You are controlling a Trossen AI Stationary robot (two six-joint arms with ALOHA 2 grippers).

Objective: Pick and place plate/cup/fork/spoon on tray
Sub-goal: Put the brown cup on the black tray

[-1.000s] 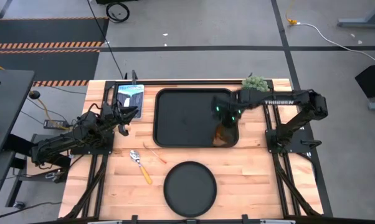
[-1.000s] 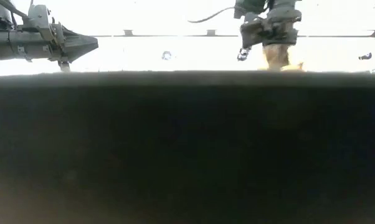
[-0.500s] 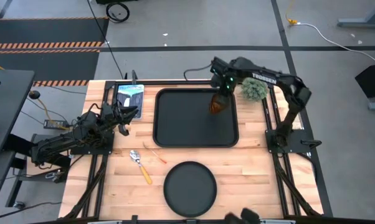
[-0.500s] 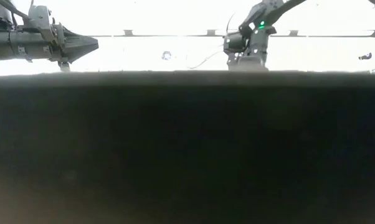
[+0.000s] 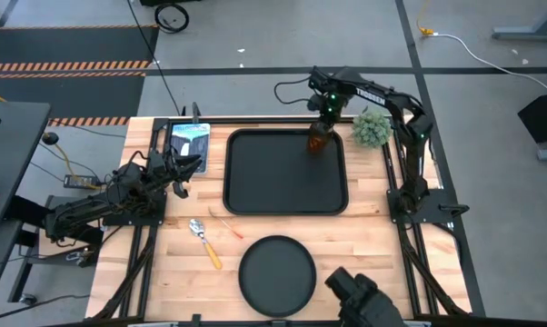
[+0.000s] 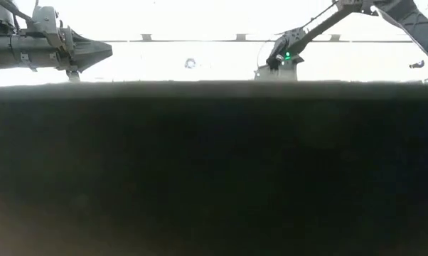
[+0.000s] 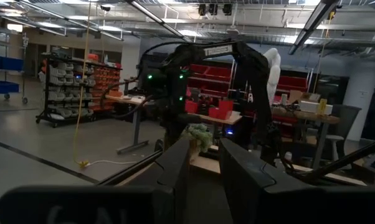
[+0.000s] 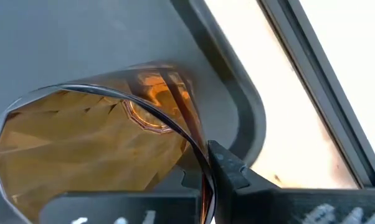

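The amber cup (image 5: 317, 141) is in my right gripper (image 5: 321, 125) over the far right corner of the black tray (image 5: 255, 177). The right wrist view shows the cup (image 8: 94, 143) mouth-on, above the tray's rounded corner (image 8: 250, 118). The round black plate (image 5: 276, 275) lies near the table's near edge. The spoon (image 5: 203, 241) and the thin fork (image 5: 226, 225) lie left of the plate. My left gripper (image 5: 184, 167) hovers left of the tray, fingers close together and empty. My right gripper holds the cup by its rim (image 8: 197, 149), at the side toward the tray's corner. One finger (image 8: 228, 168) lies outside the wall; the other is inside the cup's mouth. The fingers come from above. I cannot tell whether the cup's base touches the tray.
A green fuzzy plant ball (image 5: 372, 129) stands just right of the tray's far right corner, close to the right arm. A blue-and-white flat thing (image 5: 189, 141) lies at the far left. A dark shape (image 5: 364, 295) shows at the table's near edge, right of the plate.
My right gripper has carried the cup from over the tray's near right part toward the far edge, to the tray's far right corner, and the arm has swung round. A dark shape has come in at the near edge. The left arm has kept still.
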